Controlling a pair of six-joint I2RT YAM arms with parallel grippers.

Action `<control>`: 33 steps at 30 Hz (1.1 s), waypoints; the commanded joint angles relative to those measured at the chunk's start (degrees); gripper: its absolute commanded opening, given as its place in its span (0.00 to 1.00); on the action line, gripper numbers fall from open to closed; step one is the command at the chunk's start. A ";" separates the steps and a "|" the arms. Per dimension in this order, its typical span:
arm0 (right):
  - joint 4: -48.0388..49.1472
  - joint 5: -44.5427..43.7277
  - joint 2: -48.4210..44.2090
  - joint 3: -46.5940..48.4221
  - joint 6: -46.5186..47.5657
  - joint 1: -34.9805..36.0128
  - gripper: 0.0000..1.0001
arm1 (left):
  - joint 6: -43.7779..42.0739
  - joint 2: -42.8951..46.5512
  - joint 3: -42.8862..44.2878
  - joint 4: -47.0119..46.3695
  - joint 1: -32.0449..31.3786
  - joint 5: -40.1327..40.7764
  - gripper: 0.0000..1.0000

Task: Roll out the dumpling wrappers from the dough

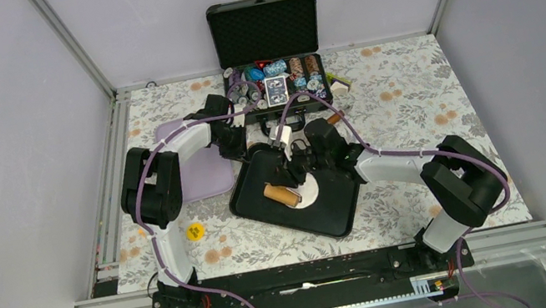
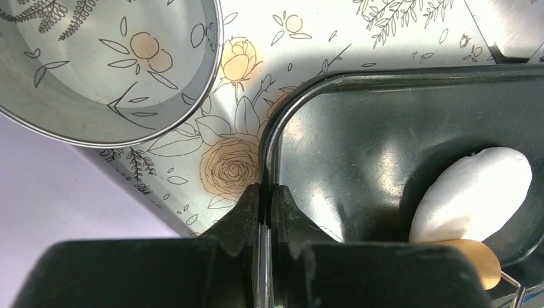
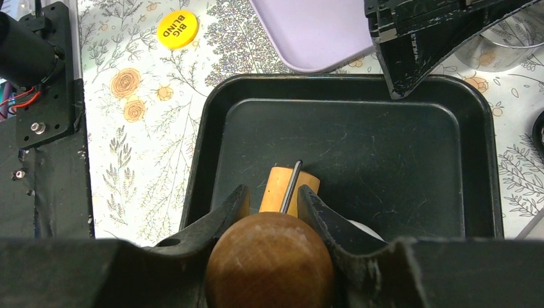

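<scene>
A round pat of white dough (image 1: 310, 192) (image 2: 475, 192) lies in the black tray (image 1: 331, 211) (image 2: 359, 128). The wooden barrel of a small rolling pin (image 1: 281, 195) (image 3: 287, 188) rests beside it, partly over it. My right gripper (image 1: 296, 174) (image 3: 272, 196) is shut on the pin's round wooden knob (image 3: 269, 260). In the right wrist view only a sliver of dough (image 3: 367, 230) shows past the finger. My left gripper (image 1: 242, 152) (image 2: 264, 187) is shut on the tray's far-left rim. No dumpling wrappers are in view.
A steel ring cutter (image 2: 109, 64) stands on the flowered cloth next to a lilac board (image 1: 201, 175) left of the tray. An open black case of poker chips (image 1: 270, 61) sits behind. A yellow chip (image 1: 195, 232) (image 3: 178, 29) lies near the left arm.
</scene>
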State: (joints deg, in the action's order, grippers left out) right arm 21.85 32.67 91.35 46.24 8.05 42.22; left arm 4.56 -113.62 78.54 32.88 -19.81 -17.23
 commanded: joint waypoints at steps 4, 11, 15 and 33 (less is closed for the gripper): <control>-11.68 1.96 3.51 -4.02 -1.37 1.75 0.00 | 0.03 -3.72 -2.12 3.94 -1.28 2.04 0.00; -10.44 2.25 -2.33 -2.42 -1.65 1.62 0.00 | 0.01 -3.83 -2.11 3.94 -1.28 2.05 0.00; -10.68 4.56 -7.19 1.12 -4.16 -2.44 0.00 | 0.10 -3.86 -2.15 3.94 -1.26 2.15 0.00; -9.63 3.49 -2.69 -8.11 0.61 -7.07 0.00 | 0.01 -4.02 -1.97 4.12 -1.28 2.03 0.00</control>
State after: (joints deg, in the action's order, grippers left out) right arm 20.27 39.27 85.52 40.82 5.39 33.58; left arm 4.58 -113.62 78.54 32.88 -19.81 -17.21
